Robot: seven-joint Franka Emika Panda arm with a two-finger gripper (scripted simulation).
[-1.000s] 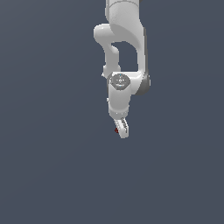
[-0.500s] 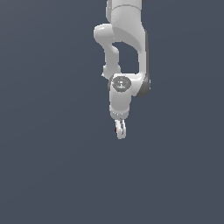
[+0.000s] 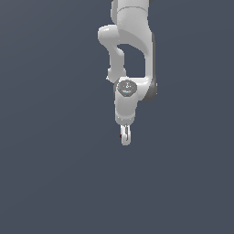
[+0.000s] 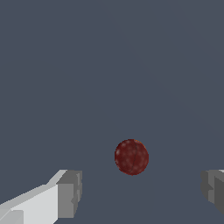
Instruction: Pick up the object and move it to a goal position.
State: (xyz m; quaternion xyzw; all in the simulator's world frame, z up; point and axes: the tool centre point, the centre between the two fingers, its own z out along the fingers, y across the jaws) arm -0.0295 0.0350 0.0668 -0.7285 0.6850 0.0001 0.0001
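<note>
The object is a small dark red ball [image 4: 131, 156] on the plain grey-blue ground. In the wrist view it lies between my two fingertips [image 4: 70, 192], a little ahead of them and touching neither. In the exterior view only a red speck of the object [image 3: 121, 135] shows at the left edge of my white gripper [image 3: 125, 139], which points down from the arm. The jaws stand wide apart and hold nothing.
The white arm [image 3: 132, 50] comes down from the top of the exterior view. Plain dark grey-blue ground [image 3: 55, 173] fills everything else.
The gripper has turned slightly in the exterior view, and it still covers most of the red ball.
</note>
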